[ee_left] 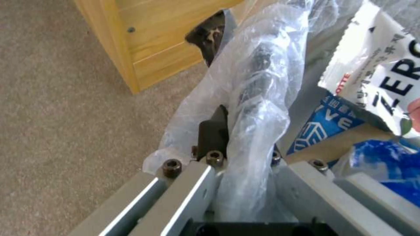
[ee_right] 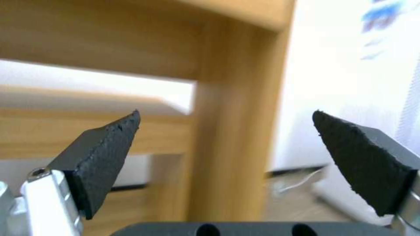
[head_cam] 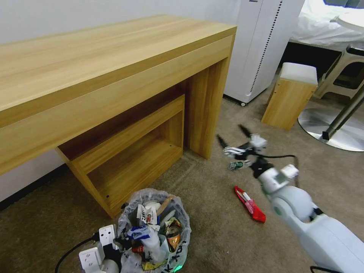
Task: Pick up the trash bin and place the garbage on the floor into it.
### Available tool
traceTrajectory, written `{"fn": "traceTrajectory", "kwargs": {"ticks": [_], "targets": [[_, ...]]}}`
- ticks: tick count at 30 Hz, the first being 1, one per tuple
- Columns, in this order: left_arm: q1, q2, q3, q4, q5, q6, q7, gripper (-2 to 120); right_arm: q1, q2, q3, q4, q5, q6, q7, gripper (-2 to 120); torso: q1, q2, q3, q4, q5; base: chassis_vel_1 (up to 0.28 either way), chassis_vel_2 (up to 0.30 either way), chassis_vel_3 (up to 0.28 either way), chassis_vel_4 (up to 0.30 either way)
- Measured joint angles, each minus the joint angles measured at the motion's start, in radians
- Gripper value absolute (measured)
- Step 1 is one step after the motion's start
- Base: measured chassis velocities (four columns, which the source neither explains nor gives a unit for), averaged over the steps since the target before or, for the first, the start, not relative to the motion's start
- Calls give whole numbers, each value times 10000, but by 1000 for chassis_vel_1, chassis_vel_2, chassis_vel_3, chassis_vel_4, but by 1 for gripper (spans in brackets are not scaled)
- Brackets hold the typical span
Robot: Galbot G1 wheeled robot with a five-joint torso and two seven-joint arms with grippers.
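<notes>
Floor: beige-brown short-pile carpet (head_cam: pixel 212 212), open between the light wooden counter (head_cam: pixel 94 68) and a small wooden white-topped stool (head_cam: pixel 290 96).
Bin: small round bag-lined trash bin (head_cam: pixel 153 231), full of litter — near the counter's lower shelf.
Left pincer (ee_left: pixel 245 154): clamped on the bin's bagged rim.
Right pincer (head_cam: pixel 233 140): fingers spread, empty — above a green-labelled bottle (head_cam: pixel 237 165).
Litter: red wrapper (head_cam: pixel 250 204) on the carpet, beside the right arm.

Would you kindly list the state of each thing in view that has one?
trash bin: upright, nearly full of litter, rim gripped.
left gripper: shut on the bin's bagged rim.
right gripper: open, empty, raised above the floor.
red wrapper: lying on the floor.
green-labelled bottle: lying on its side.
</notes>
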Motion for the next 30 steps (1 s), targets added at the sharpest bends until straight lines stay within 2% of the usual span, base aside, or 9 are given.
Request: {"fn": "traceTrajectory", "kwargs": {"ticks": [1, 2, 5, 6, 8, 9, 13, 17, 30], "targets": [[-18, 27, 11, 1, 31, 0, 39, 0, -484, 177, 577, 210, -304, 127, -50, 100, 0, 0, 1, -1, 2, 0, 0, 0, 0], [-18, 27, 11, 1, 31, 0, 39, 0, -484, 177, 577, 210, -304, 127, -50, 100, 0, 0, 1, -1, 2, 0, 0, 0, 0], [-33, 59, 158, -1, 228, 9, 173, 0, -2132, 1146, 2356, 1327, -1163, 405, -354, 100, -1, 0, 0, -1, -2, 0, 0, 0, 0], [-33, 59, 158, -1, 228, 9, 173, 0, -2132, 1146, 2356, 1327, -1163, 405, -354, 100, -1, 0, 0, -1, -2, 0, 0, 0, 0], [10, 66, 278, -7, 420, 30, 275, 0, -2864, 2154, 3251, 1870, -1687, 704, -622, 100, 0, 0, -1, -5, 2, 0, 0, 0, 0], [10, 66, 278, -7, 420, 30, 275, 0, -2864, 2154, 3251, 1870, -1687, 704, -622, 100, 0, 0, -1, -5, 2, 0, 0, 0, 0], [90, 108, 378, -17, 675, 37, 351, 0, -3591, 3682, 4419, 2430, -1895, 1042, -1294, 100, -1, 0, 0, -2, 0, 0, 0, 0, 0], [163, 105, 456, -44, 829, 26, 412, 0, -3856, 4285, 4822, 2610, -1738, 1160, -1502, 100, 0, 1, 0, -1, -2, 0, 0, 0, 0], [297, 122, 430, -60, 1094, -105, 559, 0, -3774, 4394, 4694, 2452, -1799, 1208, -1551, 100, -1, 1, 2, 0, -1, -7, -5, -10, -6]]}}
